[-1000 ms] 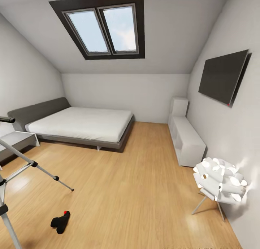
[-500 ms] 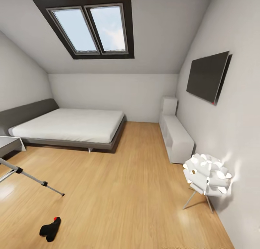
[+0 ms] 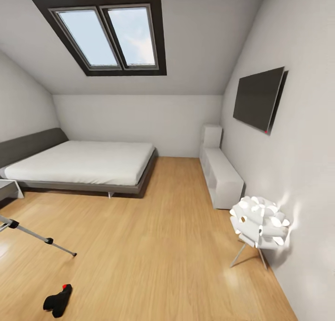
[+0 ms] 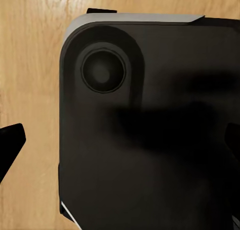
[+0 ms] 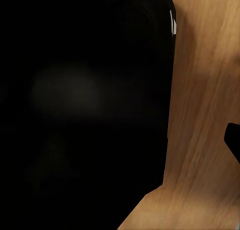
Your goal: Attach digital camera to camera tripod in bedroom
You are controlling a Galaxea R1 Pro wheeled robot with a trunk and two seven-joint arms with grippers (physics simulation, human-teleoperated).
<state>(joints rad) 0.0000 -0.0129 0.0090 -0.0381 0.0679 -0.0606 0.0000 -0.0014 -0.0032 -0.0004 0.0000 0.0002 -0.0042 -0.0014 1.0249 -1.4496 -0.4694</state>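
Attic bedroom: digital camera (image 3: 57,300) seen lying on wood floor (image 3: 153,246), near camera tripod (image 3: 39,237) leg tip. Judged light, rigid, lens fragile; best gripped across bulged body. Jaw state of both grippers cannot be told.

I note a black camera (image 3: 57,300) with red button, silver tripod leg (image 3: 39,237), light wood floor (image 3: 153,246), grey bed (image 3: 79,165), white mattress.

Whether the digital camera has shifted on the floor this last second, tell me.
No. The digital camera lies just as before beside the camera tripod foot; the whole view swung.
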